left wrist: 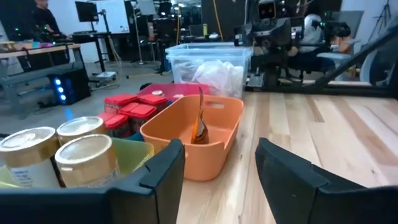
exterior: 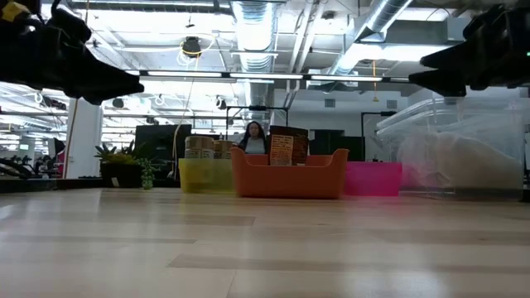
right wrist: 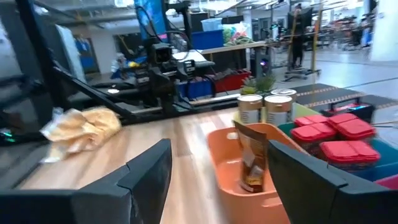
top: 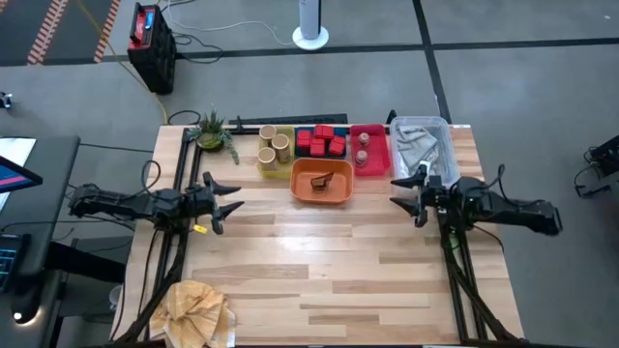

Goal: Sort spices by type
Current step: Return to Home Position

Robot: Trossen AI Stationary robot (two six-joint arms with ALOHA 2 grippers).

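A spiky green plant (top: 214, 131) stands near the yellow tray (top: 274, 171).

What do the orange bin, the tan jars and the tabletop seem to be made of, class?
Orange bin: likely plastic; smooth, moulded, slightly glossy walls with a cut-out handle. Tan jars: material unclear; tan sides, paler shiny tops. Tabletop: wood; pale planks with visible grain.

I see my pale wooden bench (top: 338, 261) carrying a far-edge row: plant (top: 213, 130), yellow tray (top: 274, 171), blue tray (right wrist: 364, 168), pink tray (top: 370, 172), clear bin (top: 440, 130) — orange tray (top: 322, 200) just before them — crumpled tan cloth (top: 198, 307) near-left.
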